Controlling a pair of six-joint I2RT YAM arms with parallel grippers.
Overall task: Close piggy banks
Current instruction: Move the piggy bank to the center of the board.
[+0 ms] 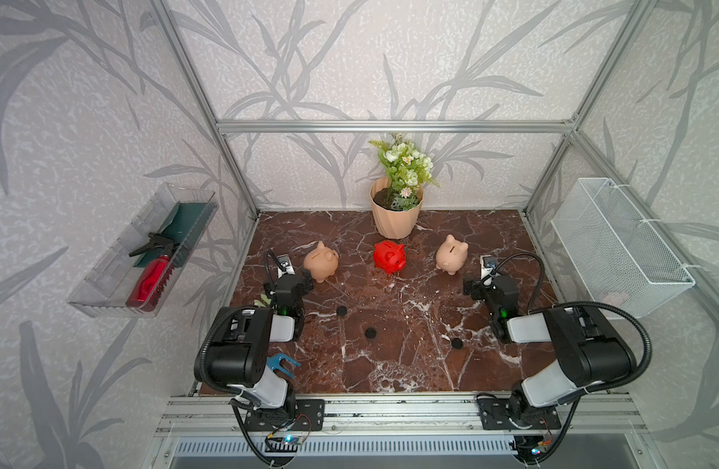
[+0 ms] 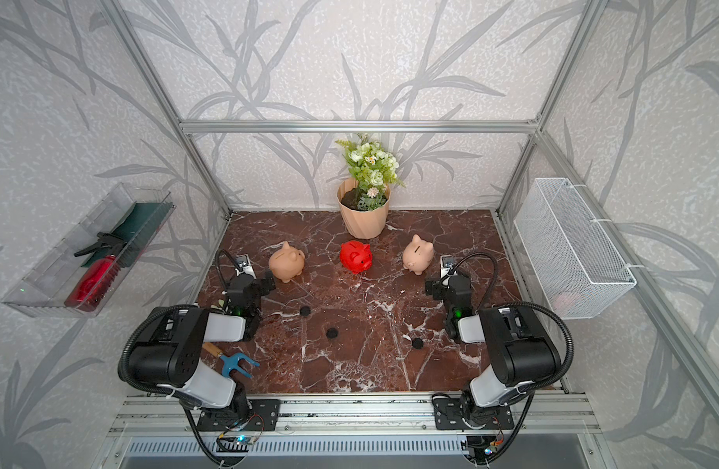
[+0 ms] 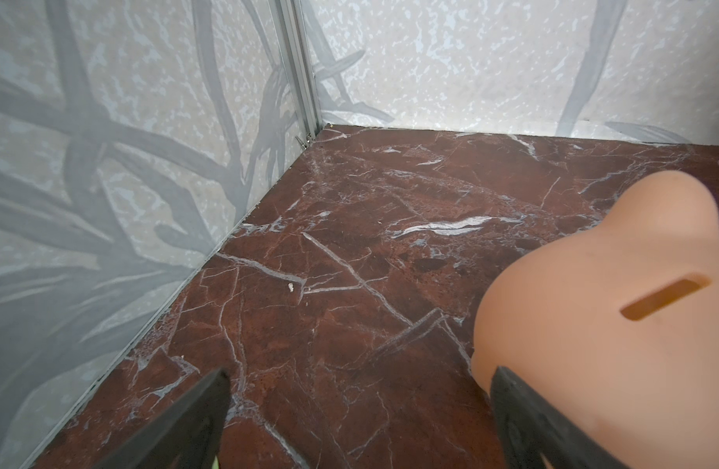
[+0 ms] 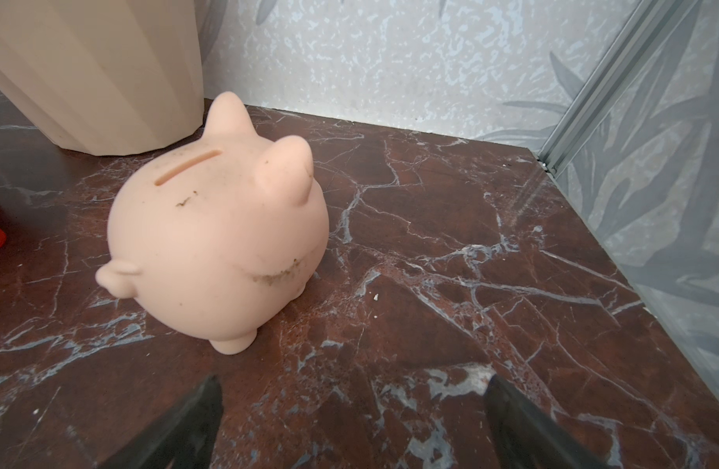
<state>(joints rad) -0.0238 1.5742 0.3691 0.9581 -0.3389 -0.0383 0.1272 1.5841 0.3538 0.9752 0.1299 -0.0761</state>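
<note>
Piggy banks [image 1: 389, 257]: three, all upright on their feet, in a loose row across the far half of the dark marbled desk [image 1: 410, 365], well apart from one another.
Left peach pig [image 1: 320, 262]: coin slot up, snout toward the middle of the row.
Red pig [image 2: 356, 256]: middle of the row, near the front of the flowerpot [image 1: 396, 219], not touching it.
Right peach pig [image 4: 215, 227]: slot up, brown smudges on back and flank.
Left tool [image 3: 361, 370]: jaws spread wide, holding nothing; just beside the left peach pig's rear; one finger [image 3: 532, 422] overlapping that pig in the wrist view, contact impossible to tell.
Right tool [image 4: 351, 377]: jaws spread wide, empty, low over bare desk; right peach pig ahead and off to one side, apart from it.
Black plugs [image 1: 370, 332]: three small round discs lying flat on the near half of the desk, well apart, between the two arms.
Blue hand fork [image 2: 236, 362]: lying on the desk by the left arm's base, partly hidden under the arm.
Wall tray [image 1: 102, 284]: clear, on the left wall, holding a red spray bottle [image 1: 151, 280] and a dark green cloth [image 1: 187, 219].
Mesh basket [image 1: 617, 243]: white, on the right wall.
</note>
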